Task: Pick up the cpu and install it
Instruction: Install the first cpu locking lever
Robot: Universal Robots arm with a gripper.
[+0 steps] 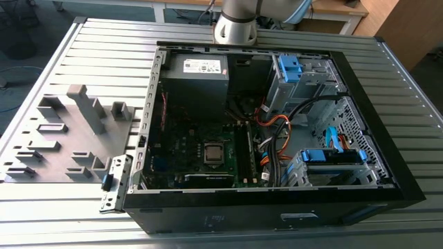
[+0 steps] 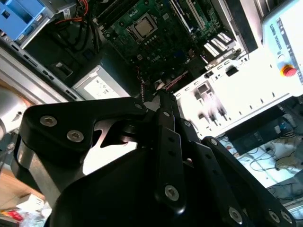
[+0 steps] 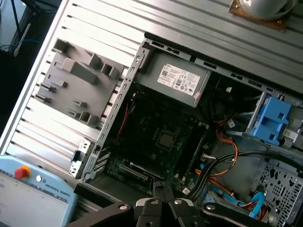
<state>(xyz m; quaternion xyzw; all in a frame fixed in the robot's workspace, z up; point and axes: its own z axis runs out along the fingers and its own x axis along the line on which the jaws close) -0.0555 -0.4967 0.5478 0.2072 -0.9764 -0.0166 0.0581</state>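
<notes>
My arm (image 1: 235,26), top centre of the exterior view, is a silver-grey tube with a pale blue cap. In both wrist views my gripper (image 2: 163,101) (image 3: 162,190) is black, its linked bars pinned with silver screws.

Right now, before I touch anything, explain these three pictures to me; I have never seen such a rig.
One robot arm works over an open computer case on a slatted metal table. The exterior view looks on from off the arm; both wrist views ride on the arm, so its black gripper sits in their foreground. Its fingers look closed together, with nothing seen between them. The cpu, a small silver square, lies on the motherboard inside the case, apart from the gripper. Beside the case lies a grey parts tray.
</notes>
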